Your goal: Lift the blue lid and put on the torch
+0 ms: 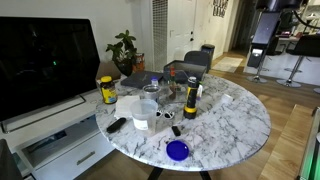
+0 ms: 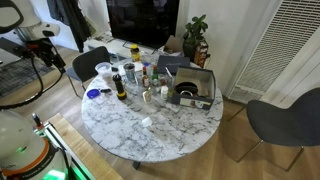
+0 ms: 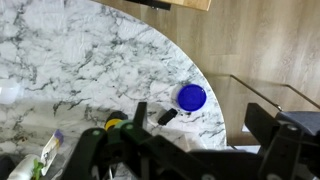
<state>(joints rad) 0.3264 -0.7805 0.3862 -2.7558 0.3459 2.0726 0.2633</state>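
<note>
The round marble desk point(image 1: 235, 120) fills the middle of both exterior views, with clutter gathered toward its upper left part; the blue lid point(image 1: 177, 150) lies flat on the bare marble in the lower centre of the frame, close to the desk's near rim and touching nothing that can be made out. The torch point(image 1: 190, 101) stands upright above the lid in the frame, near it but clearly apart, its dark body crossed by yellow bands; a yellow-lidded jar point(image 1: 107, 90) stands well off toward the left, and a clear cup point(image 1: 147, 110) sits between the two.

In an exterior view the blue lid point(image 2: 93, 94) shows at the left rim of the desk point(image 2: 170, 130), with the torch point(image 2: 121, 86) just to its right among small bottles; a black open box point(image 2: 191, 88) sits at the upper right of the desk.

In the wrist view the end effector point(image 3: 180, 160) crosses the bottom of the frame, high above the desk point(image 3: 80, 50); its dark fingers point(image 3: 88, 152) stand spread apart, released, with nothing between them. The blue lid point(image 3: 191, 96) sits right of centre near the curved rim; a small dark item point(image 3: 167, 116) lies just beside it at lower left; the wooden floor point(image 3: 260, 50) fills the right of the frame.
</note>
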